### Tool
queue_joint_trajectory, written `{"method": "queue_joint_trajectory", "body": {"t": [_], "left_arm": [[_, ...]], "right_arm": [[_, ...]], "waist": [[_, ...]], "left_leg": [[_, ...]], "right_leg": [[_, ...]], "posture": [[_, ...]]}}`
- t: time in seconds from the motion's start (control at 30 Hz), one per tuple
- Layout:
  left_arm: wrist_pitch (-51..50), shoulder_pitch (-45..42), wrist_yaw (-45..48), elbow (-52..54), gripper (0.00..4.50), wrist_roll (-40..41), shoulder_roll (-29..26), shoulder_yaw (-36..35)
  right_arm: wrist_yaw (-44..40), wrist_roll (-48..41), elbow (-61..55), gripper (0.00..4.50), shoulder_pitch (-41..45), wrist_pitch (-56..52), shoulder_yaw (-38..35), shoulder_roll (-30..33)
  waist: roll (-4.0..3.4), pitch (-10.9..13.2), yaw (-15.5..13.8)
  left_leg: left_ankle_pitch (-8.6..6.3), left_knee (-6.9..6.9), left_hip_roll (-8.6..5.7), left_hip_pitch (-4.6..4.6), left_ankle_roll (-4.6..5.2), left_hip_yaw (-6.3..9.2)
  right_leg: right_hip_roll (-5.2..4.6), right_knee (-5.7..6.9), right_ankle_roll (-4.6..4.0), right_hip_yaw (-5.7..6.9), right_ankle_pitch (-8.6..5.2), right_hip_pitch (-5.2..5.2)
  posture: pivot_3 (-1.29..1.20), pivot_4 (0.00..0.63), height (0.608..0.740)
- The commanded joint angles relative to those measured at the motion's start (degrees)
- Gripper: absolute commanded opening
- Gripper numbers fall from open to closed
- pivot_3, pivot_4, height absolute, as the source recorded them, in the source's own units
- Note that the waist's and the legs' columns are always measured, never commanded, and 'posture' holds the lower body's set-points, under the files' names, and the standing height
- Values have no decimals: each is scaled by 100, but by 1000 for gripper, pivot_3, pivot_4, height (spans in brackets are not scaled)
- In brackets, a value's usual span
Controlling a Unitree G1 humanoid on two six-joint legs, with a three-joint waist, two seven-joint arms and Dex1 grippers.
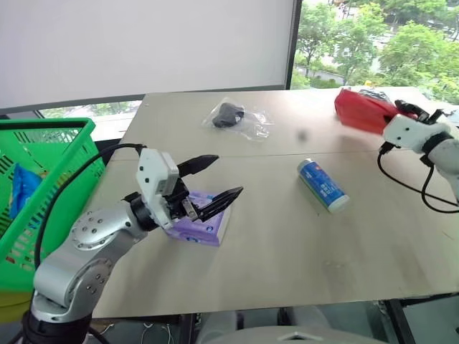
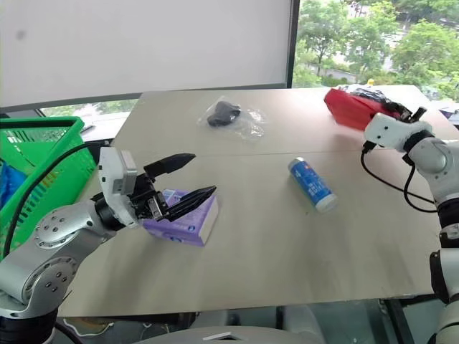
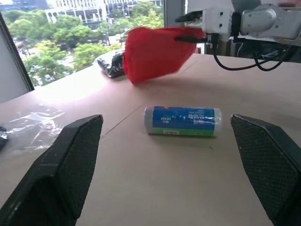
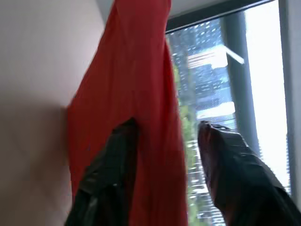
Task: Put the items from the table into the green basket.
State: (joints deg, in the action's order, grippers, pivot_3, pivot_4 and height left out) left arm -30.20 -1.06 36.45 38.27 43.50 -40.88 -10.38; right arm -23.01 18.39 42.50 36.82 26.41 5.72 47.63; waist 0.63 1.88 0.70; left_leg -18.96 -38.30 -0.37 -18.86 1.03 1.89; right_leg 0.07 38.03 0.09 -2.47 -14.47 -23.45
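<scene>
Left jaws: the left gripper (image 1: pixel 215 179) stands spread wide with nothing between its fingers, hovering just above the purple tissue pack (image 1: pixel 203 223).
Right jaws: the right gripper (image 4: pixel 167 155) has the flat red zip pouch (image 4: pixel 127 89) between its two fingers; the wrist view shows one finger on each side of the red fabric, and the fingers are opening, letting go of the pouch.
Red pouch: at the far right of the table (image 1: pixel 287 272), lifted at one end.
Black crinkly bag: just behind the red pouch (image 3: pixel 110 63), near the window edge.
Tissue pack: lies flat on the near left part of the table.
Blue-and-white tube: on its side (image 1: pixel 323 185), mid-table, between the two arms.
Clear bag with black object: further back (image 1: pixel 237 118), beyond the seam line.
Green basket: off the table's left edge (image 1: pixel 50 143), with a blue packet (image 1: pixel 24 188) inside.
</scene>
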Motion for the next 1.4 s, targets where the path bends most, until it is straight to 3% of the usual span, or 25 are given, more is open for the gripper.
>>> {"method": "queue_joint_trajectory", "body": {"t": [0.03, 0.07, 0.17, 0.3, 0.5, 0.63, 0.87, 1.13, 1.23, 1.4], "left_arm": [[45, 1, 65, -47, 4500, -206, -76, 1], [23, 29, 66, -40, 4500, -203, -81, -46], [-62, 189, 3, -37, 4500, -279, -177, -299], [-152, 896, 95, -77, 4500, -329, -368, -1065], [-176, 1726, 213, -217, 4500, -395, -367, -1845], [-575, 2016, -275, -520, 4500, -656, -109, -1537], [-1124, 1200, -1270, -1015, 4500, -763, 767, -829], [-1905, 1141, -1570, -1250, 4500, -851, 1007, -293], [-2097, 1140, -1614, -1254, 3695, -781, 1044, -278], [-2127, 1087, -1617, -1306, 1546, -812, 1051, -358]], "right_arm": [[-783, -735, -776, 4106, -270, -607, -217, -151], [-1109, -1069, -1066, 4458, -434, -979, -314, -213], [-2621, -2894, -2805, 4458, -1162, -2692, -480, -370], [-2948, -4576, -4548, 4458, -1441, -4539, -816, -579], [-3210, -6039, -5502, 4458, -1474, -5929, -1082, -699], [-3794, -6415, -5970, 4458, -1632, -6336, -832, -493], [-3993, -6331, -6295, 4458, -1662, -6532, -536, -459], [-4044, -5872, -6341, 4458, -1868, -6221, -398, -392], [-4077, -5572, -6206, 4500, -1891, -5842, -386, -470], [-4104, -5384, -6104, 4500, -1856, -5635, -362, -552]], "waist": [[-7, 4, 41], [-15, 6, 39], [-17, 4, 19], [-24, 5, 33], [-13, 0, -149], [-16, -1, -173], [3, -11, -186], [6, -25, -168], [-19, -43, -163], [-54, -81, -152]], "left_leg": [[-2, -1, 0, 1, 3, -3], [-9, -4, 0, 0, 17, -7], [-9, -14, 3, 12, 18, 7], [-13, -12, 9, 14, 24, 7], [-14, -12, 0, 11, 24, 24], [-14, -12, -4, 10, 25, 24], [-14, -14, -4, 7, 25, 33], [-15, -10, -4, 7, 24, 32], [-15, -10, -6, 8, 24, 32], [-15, -10, -8, 20, 24, 27]], "right_leg": [[0, 4, 1, -3, 0, 1], [1, 10, 1, -6, 1, 0], [0, 13, 3, 3, 2, -5], [1, 20, 3, 5, 1, -9], [-10, 8, 4, 26, 1, -8], [-16, 0, 5, 26, 2, -5], [-17, 5, 7, 35, 3, -4], [-20, 3, 6, 31, 3, -7], [-23, 3, 7, 31, 3, -6], [-21, 6, 7, 27, 3, 4]], "posture": [[16, 0, 740], [13, 0, 740], [6, 0, 740], [11, 0, 740], [27, 0, 740], [52, 0, 740], [40, 0, 740], [21, 0, 740], [18, 0, 740], [20, 0, 740]]}}
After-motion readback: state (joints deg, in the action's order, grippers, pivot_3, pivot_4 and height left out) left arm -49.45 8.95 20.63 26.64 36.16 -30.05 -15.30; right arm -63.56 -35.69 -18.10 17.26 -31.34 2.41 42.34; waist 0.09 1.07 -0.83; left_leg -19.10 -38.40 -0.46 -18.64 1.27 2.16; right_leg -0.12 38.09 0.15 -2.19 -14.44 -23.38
